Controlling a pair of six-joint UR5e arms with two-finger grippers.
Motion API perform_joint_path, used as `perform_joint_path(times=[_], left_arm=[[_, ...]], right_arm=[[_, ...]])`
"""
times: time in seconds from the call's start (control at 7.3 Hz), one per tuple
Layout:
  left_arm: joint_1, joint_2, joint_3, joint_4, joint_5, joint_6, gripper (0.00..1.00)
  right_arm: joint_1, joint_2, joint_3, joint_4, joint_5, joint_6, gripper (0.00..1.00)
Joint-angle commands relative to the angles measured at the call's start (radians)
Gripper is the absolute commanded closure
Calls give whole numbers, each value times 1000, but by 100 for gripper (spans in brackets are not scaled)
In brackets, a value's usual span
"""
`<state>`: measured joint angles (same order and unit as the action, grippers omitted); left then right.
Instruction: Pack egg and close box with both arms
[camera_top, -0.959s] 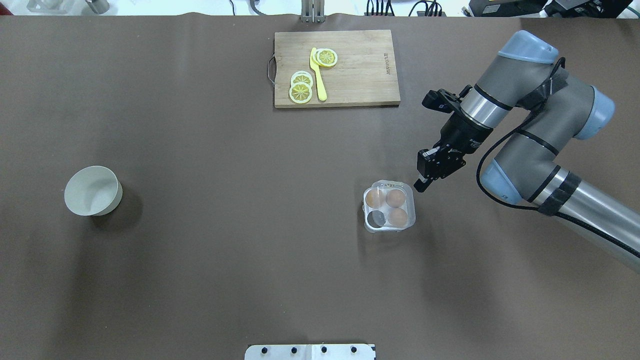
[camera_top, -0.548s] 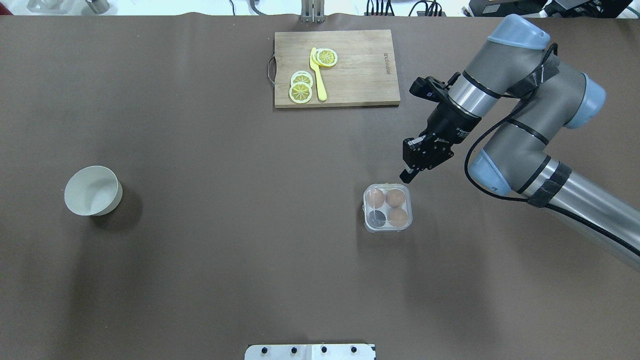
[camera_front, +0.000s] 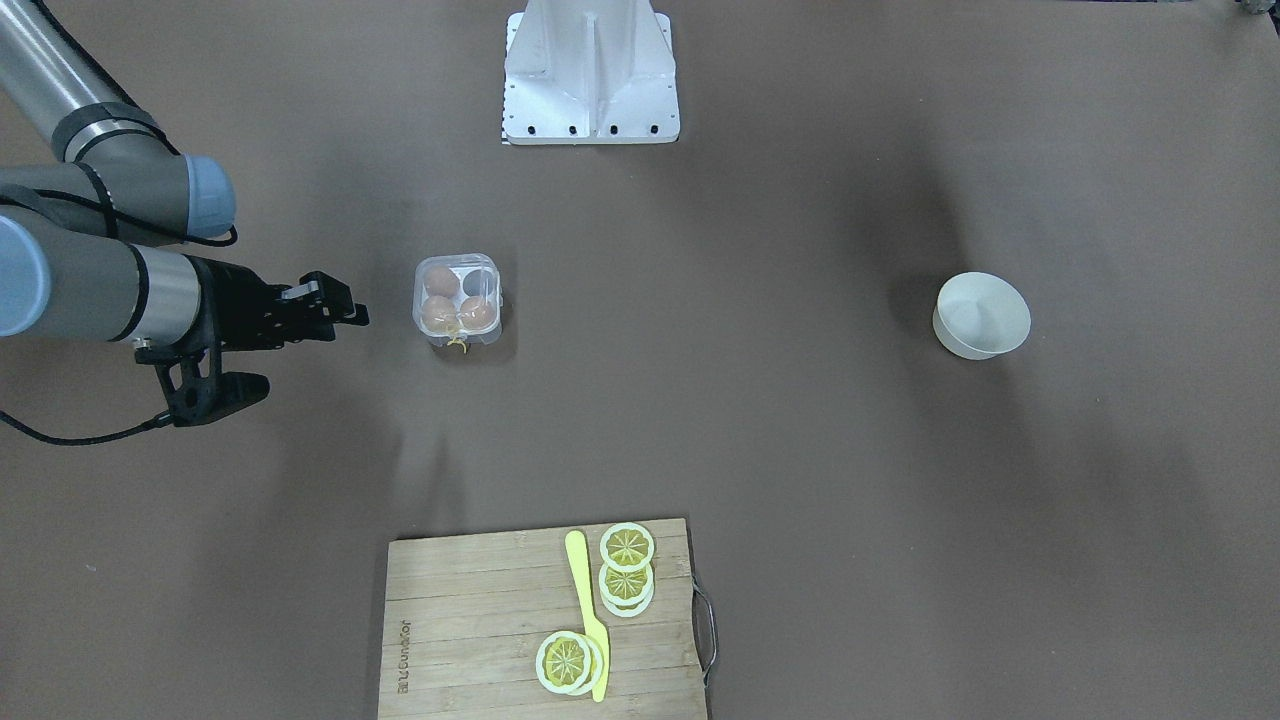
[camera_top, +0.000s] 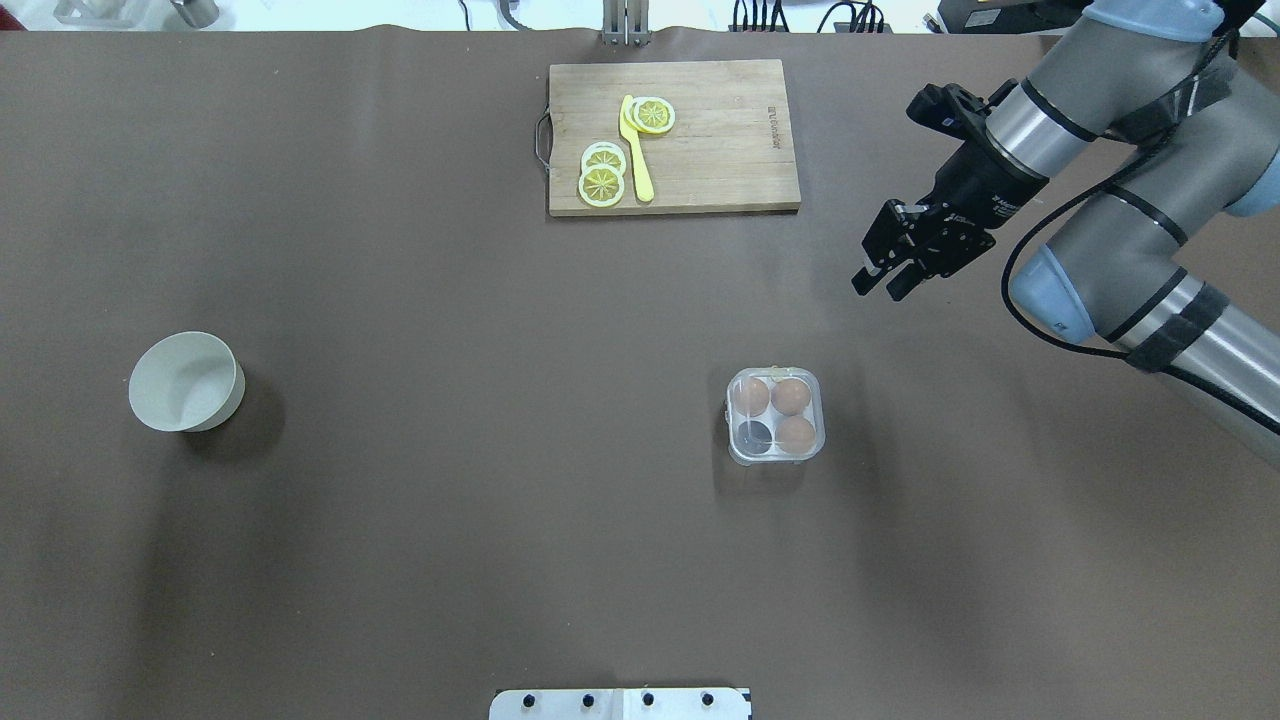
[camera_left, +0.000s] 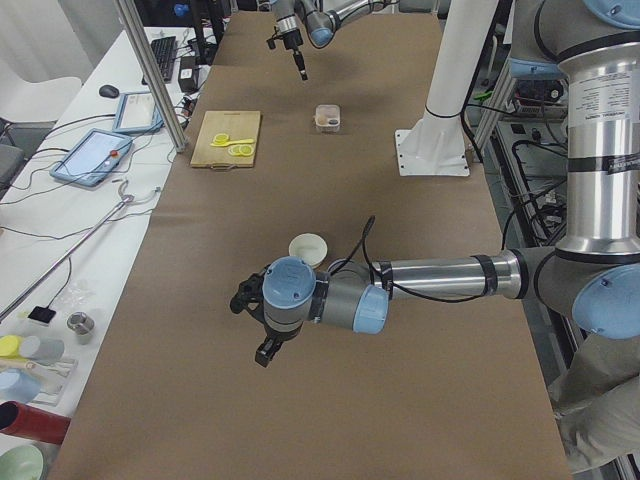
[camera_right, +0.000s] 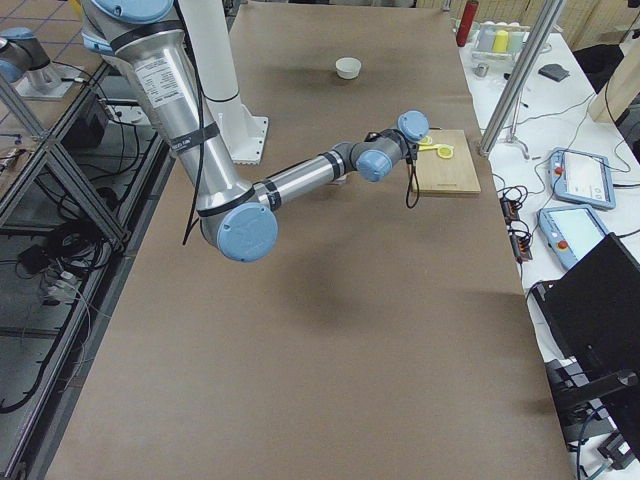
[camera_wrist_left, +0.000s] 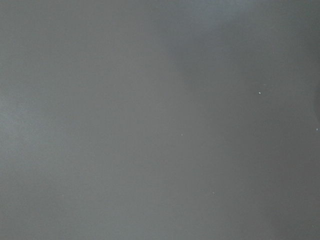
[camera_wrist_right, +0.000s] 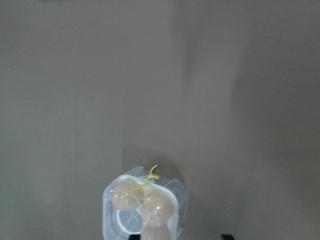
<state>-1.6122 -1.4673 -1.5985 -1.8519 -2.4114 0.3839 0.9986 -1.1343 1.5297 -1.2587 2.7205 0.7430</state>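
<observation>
Three smooth brown eggs (camera_top: 790, 396) sit in the clear, round-cornered, squarish plastic box (camera_top: 776, 459), right of centre overhead, lid down, its string side toward the upper edge. The right gripper (camera_top: 879, 288) hangs parted and empty at upper right. Whether the left gripper (camera_left: 264, 354) is parted cannot be told.

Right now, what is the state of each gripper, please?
Left gripper: whether open cannot be told, holding nothing.
Right gripper: open, holding nothing.

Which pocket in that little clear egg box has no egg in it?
The dark pocket, lower left of the box in the overhead view; the other three pockets each hold a brown egg.
</observation>
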Motion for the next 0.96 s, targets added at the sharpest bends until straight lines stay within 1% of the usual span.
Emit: perform_joint_path(times=[0.0, 0.14, 0.27, 0.41, 0.55, 0.82], left_arm=[[-2, -4, 3, 2, 0, 18, 3], [-5, -13, 12, 11, 0, 33, 3], [0, -27, 23, 25, 0, 39, 3], [0, -28, 23, 30, 0, 40, 3], [0, -37, 26, 33, 0, 49, 3], [0, -51, 29, 53, 0, 75, 3]], right_arm=[[69, -63, 4, 1, -95, -17, 1], [116, -99, 3, 1, -107, -57, 1], [226, -178, -15, -4, -120, -164, 1], [280, -221, -19, -8, -123, -219, 1], [323, -260, -20, -11, -134, -278, 1], [386, -324, -40, -13, -211, -361, 1]])
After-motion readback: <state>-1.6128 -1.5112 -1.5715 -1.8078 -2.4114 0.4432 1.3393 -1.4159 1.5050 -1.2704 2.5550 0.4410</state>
